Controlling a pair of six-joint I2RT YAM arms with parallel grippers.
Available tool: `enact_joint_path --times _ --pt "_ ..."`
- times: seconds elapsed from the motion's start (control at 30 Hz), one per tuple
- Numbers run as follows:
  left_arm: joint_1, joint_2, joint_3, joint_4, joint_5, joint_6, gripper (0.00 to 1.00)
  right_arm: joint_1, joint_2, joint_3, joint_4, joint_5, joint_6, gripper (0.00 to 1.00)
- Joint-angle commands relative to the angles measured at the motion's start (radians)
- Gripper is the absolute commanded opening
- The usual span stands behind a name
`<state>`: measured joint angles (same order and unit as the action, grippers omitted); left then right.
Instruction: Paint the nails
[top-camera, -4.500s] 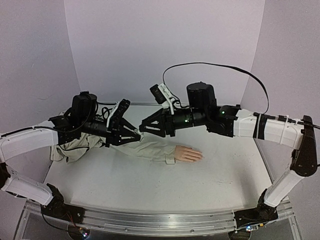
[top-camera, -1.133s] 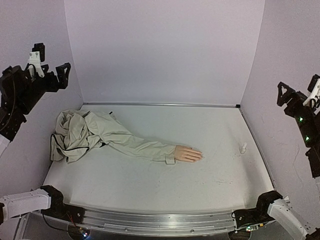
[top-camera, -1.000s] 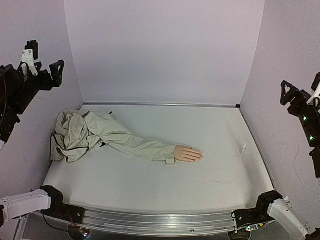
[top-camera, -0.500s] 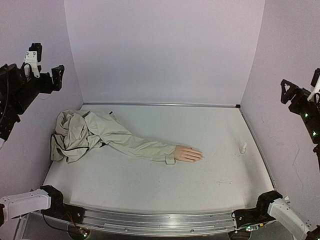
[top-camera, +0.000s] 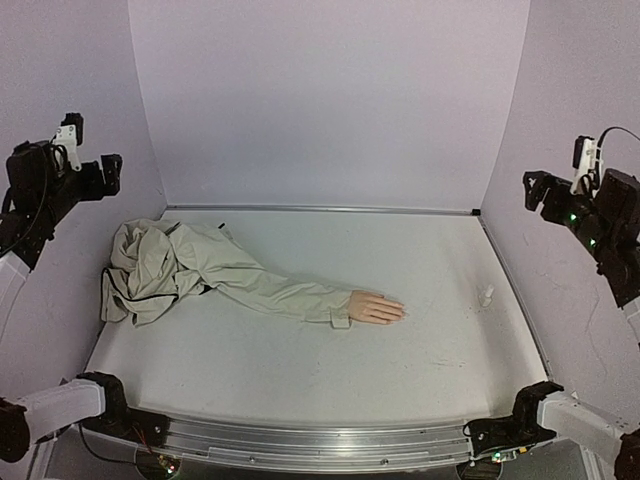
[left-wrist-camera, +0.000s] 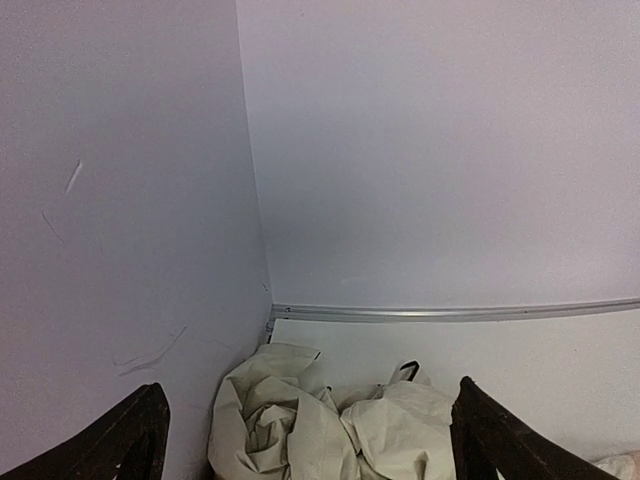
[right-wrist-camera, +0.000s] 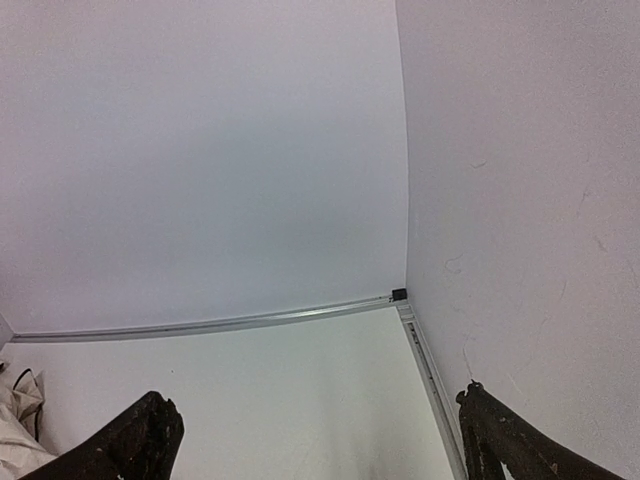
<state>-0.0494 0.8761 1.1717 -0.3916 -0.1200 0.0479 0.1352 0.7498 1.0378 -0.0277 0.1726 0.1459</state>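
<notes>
A small peach mannequin hand (top-camera: 377, 308) lies flat mid-table, fingers pointing right; its nails (top-camera: 400, 311) are too small to make out. A beige jacket sleeve (top-camera: 290, 295) runs from it back to a crumpled jacket heap (top-camera: 150, 270), also seen in the left wrist view (left-wrist-camera: 330, 425). My left gripper (top-camera: 100, 172) hangs high by the left wall, open and empty (left-wrist-camera: 310, 388). My right gripper (top-camera: 540, 190) is raised by the right wall, open and empty (right-wrist-camera: 312, 395). Both are far from the hand.
A small white bottle-like object (top-camera: 486, 295) stands near the table's right edge. Lilac walls enclose the table on three sides, with a metal rail (right-wrist-camera: 210, 325) along the back edge. The arm bases (top-camera: 500, 435) sit at the near edge.
The left gripper has dropped slightly along the left wall. The right gripper has swung inward from the right edge. The hand, jacket and bottle have not moved.
</notes>
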Motion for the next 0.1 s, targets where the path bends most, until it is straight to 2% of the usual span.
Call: enact_joint_path --times 0.0,0.07 --pt "0.005 -0.057 -0.027 0.086 0.056 -0.001 0.99 -0.003 -0.013 0.003 0.067 -0.024 -0.008 0.98" --pt "0.005 -0.066 -0.042 0.098 0.065 0.007 0.99 -0.003 -0.02 -0.006 0.072 -0.006 0.002 0.98"
